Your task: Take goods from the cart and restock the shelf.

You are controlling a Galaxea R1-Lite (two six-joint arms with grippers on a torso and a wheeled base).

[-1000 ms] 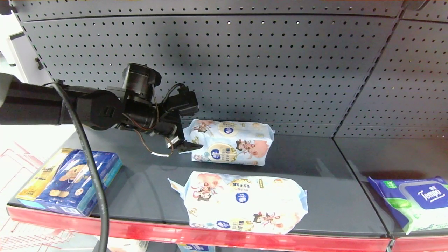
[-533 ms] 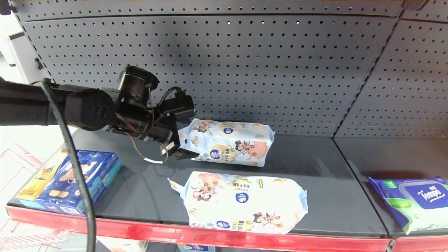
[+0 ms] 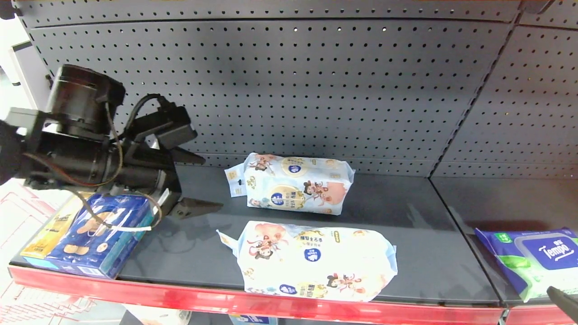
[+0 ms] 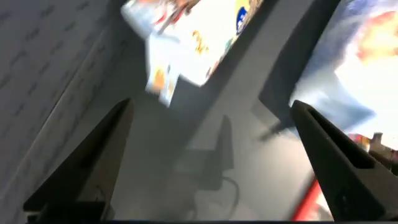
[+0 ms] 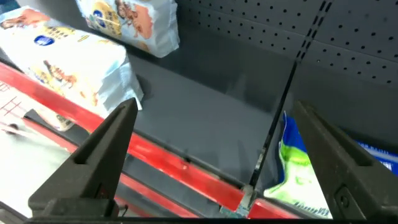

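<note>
Apart, rear pack lies right of left tool.

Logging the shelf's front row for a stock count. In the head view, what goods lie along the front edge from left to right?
blue box → cartoon-print pack → blue-and-green wipes pack

Setting: shop. You face a shelf: pegboard behind it, red price rail along its front, packaged goods on it.
</note>
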